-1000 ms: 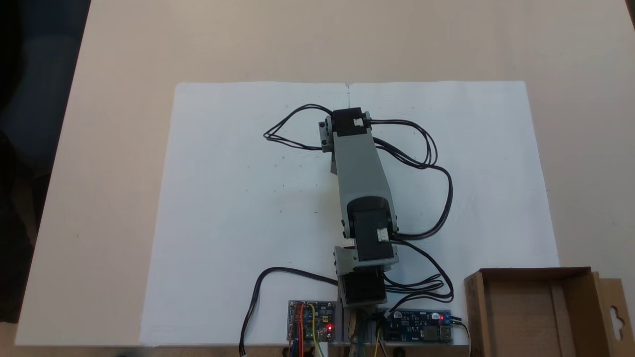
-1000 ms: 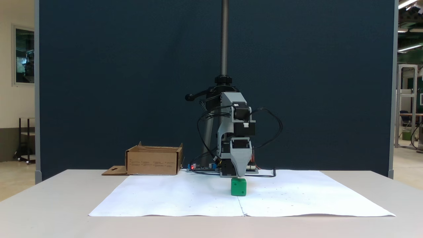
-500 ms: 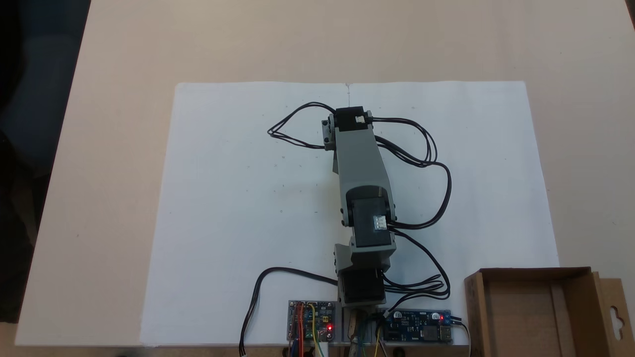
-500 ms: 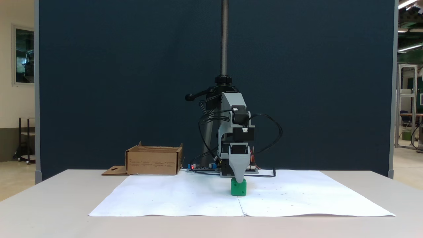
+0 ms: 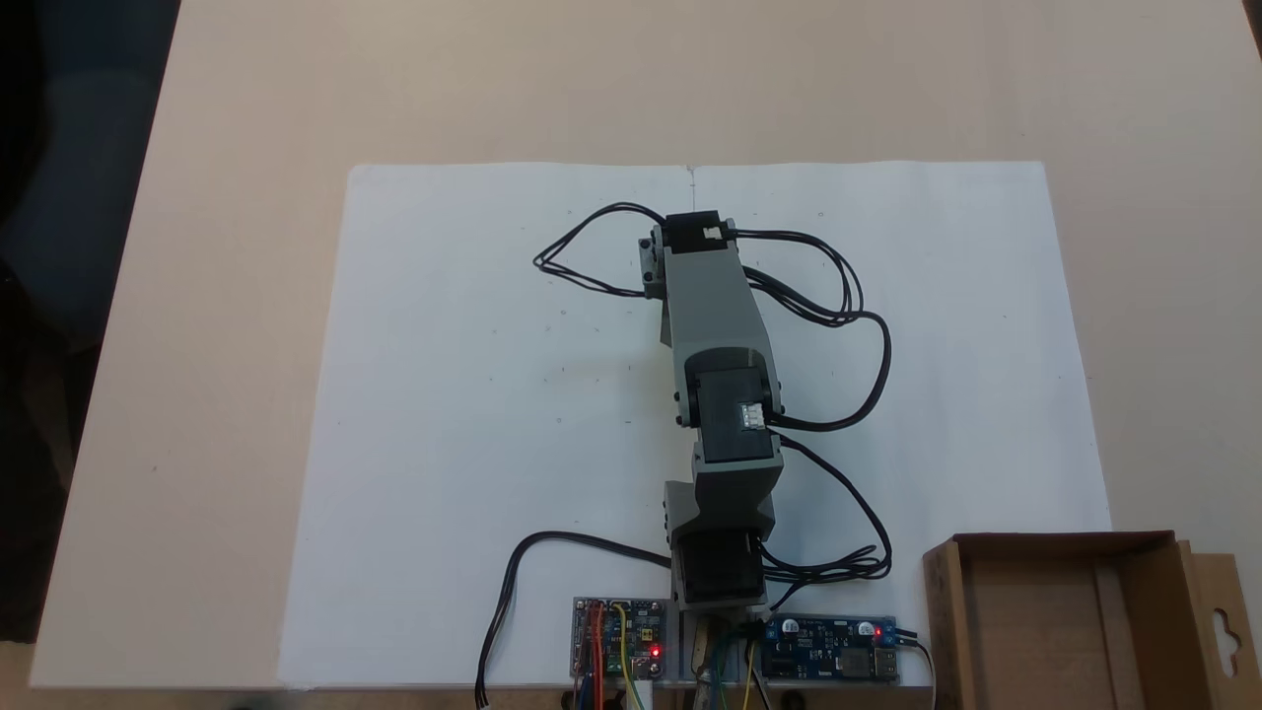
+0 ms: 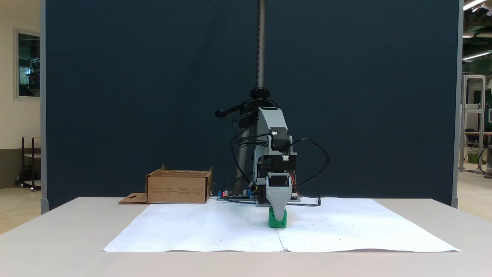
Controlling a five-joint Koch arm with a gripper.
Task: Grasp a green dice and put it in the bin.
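On the white paper sheet (image 6: 215, 231), the arm (image 5: 712, 325) reaches out above it, the bin (image 6: 179, 187) just off its far corner, the gripper (image 6: 280, 219) lowered over the green dice (image 6: 274, 222) near its middle crease, jaw spacing impossible to tell.

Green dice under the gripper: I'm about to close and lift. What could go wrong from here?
In a fixed view only one grey jaw tip shows, in front of the green dice, so I cannot tell whether the gripper straddles it; closing might push it aside. From above, the arm hides the dice, so alignment cannot be checked. The bin sits beside the base, behind the cables, which may snag during the swing.
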